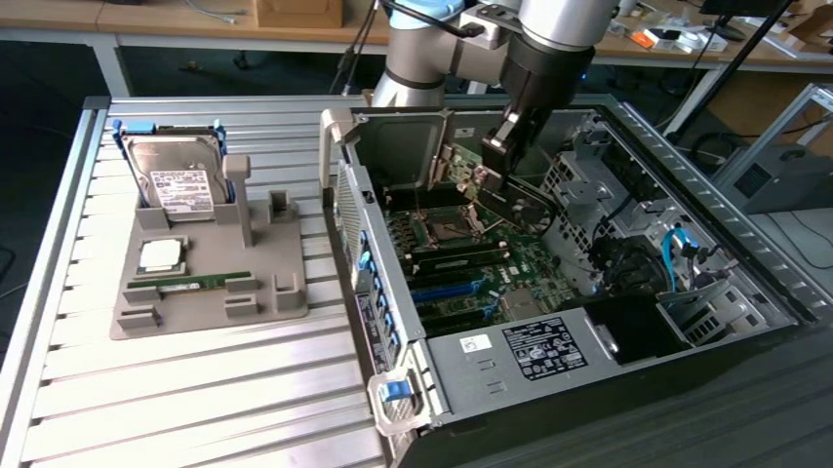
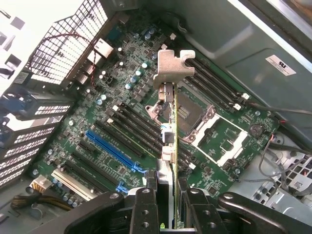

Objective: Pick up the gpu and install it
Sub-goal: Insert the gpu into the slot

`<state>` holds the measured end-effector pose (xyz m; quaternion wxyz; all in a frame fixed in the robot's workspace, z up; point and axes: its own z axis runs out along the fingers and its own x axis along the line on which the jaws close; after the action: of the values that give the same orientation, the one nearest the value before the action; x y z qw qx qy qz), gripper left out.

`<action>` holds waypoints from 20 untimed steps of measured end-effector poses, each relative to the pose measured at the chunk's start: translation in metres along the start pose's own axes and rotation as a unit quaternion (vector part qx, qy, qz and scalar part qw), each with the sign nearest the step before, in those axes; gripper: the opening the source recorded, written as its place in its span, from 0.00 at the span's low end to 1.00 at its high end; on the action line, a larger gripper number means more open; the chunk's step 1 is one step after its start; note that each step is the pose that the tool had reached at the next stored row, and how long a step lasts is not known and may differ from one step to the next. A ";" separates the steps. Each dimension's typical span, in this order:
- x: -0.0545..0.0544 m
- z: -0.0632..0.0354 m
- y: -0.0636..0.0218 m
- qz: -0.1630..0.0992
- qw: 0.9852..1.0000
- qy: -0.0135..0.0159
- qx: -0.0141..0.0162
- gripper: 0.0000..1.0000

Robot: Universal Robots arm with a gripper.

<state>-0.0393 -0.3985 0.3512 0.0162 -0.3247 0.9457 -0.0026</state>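
Over the motherboard, gpu: held edge-on inside the open PC case; silver bracket at the end away from the gripper
Gripper: clamped on the gpu's board, one finger on each face
Nearest board features: CPU socket; blue expansion slot
Grey fixture, beside the case: hard drive; CPU chip; memory stick

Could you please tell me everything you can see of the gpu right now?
The gpu is a thin flat card, seen edge-on in the wrist view, with a bent silver metal bracket at its far end. The hand is shut on it, holding it inside the open computer case, above the motherboard and apparently not seated in any slot.
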 end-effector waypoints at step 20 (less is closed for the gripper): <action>0.000 0.0000 0.0000 -0.030 1.000 0.000 -0.001 0.27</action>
<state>-0.0393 -0.3985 0.3512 0.0163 -0.3527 0.9356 -0.0021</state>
